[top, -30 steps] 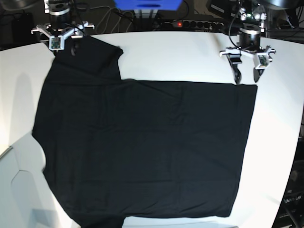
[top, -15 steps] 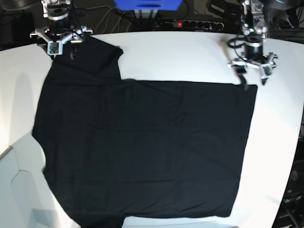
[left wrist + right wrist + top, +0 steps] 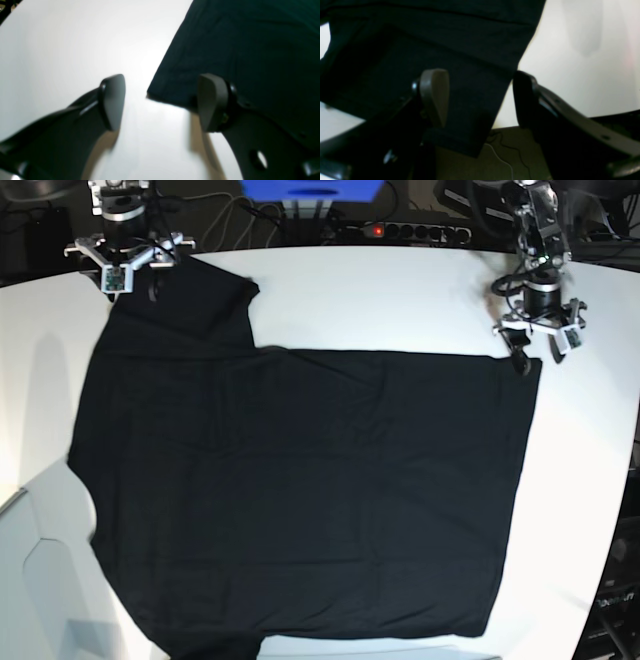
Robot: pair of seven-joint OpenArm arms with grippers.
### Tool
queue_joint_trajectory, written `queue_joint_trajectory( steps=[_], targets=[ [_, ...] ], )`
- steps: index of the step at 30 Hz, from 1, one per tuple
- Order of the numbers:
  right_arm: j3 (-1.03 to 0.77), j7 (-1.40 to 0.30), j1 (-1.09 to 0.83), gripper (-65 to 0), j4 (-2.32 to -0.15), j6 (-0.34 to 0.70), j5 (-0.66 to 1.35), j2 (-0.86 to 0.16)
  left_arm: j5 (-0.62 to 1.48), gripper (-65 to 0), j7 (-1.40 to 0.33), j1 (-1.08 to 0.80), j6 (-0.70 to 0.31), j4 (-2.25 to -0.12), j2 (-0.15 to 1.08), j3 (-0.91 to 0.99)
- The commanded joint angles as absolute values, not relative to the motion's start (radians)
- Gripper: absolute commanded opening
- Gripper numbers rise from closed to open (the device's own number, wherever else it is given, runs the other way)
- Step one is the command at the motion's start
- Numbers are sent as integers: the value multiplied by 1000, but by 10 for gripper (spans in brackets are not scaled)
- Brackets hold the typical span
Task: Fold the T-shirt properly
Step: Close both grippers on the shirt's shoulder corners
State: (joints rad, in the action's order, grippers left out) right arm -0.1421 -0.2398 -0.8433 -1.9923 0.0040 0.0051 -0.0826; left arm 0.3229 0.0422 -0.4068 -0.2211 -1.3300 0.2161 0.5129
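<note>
The black T-shirt (image 3: pixel 300 490) lies spread flat on the white table (image 3: pixel 400 300), one sleeve (image 3: pixel 200 305) pointing to the far left. My left gripper (image 3: pixel 537 356) hovers open at the shirt's far right corner. In the left wrist view that corner (image 3: pixel 160 92) lies between the spread fingers (image 3: pixel 113 102) of the left gripper (image 3: pixel 162 102), untouched. My right gripper (image 3: pixel 133 280) stands open over the sleeve's end. In the right wrist view the right gripper (image 3: pixel 480 98) straddles the sleeve cloth (image 3: pixel 475 75), whose hem reaches past the table's back edge.
A power strip (image 3: pixel 400 228) with a red light and a blue box (image 3: pixel 310 190) sit behind the table's back edge. Cables (image 3: pixel 505 157) lie on the floor below the sleeve. Bare table (image 3: pixel 62 45) lies beside the shirt's corner.
My left arm has shifted right and turned, its gripper now lower at the shirt's far right corner. My right arm has stayed still over the sleeve. The shirt has not moved.
</note>
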Motion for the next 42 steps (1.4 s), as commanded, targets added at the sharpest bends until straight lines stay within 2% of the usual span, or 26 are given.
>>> queue_joint_trajectory(
  steps=[1, 8, 22, 26, 28, 33, 37, 42],
  targets=[
    [-147, -216, -854, -244, -2009, 5, 5, -87, 331, -218, 70, -406, -223, -1334, 234, 519],
    [-147, -216, -854, -244, -2009, 5, 5, -87, 326, -218, 70, -366, -226, -1262, 237, 516],
    [-147, -216, -855, -244, -2009, 5, 5, -87, 325, -226, 68, -358, -226, -1260, 237, 513],
    [-147, -216, -857, -244, -2009, 5, 5, -87, 325, -336, 68, -358, -228, -1260, 237, 513],
    [-147, -216, -857, -244, -2009, 5, 5, -87, 325, -368, 68, -358, -228, -1260, 237, 513],
    [-147, -216, -858, -244, -2009, 5, 5, -87, 325, -376, 67, -343, -228, -1257, 237, 512],
    [-148, -216, -860, -244, -2009, 5, 5, -87, 326, -423, 16, -337, -228, -1254, 259, 484],
    [-176, -216, -862, -244, -2009, 5, 5, -84, 326, -432, 4, -325, -228, -1259, 259, 478]
  ],
)
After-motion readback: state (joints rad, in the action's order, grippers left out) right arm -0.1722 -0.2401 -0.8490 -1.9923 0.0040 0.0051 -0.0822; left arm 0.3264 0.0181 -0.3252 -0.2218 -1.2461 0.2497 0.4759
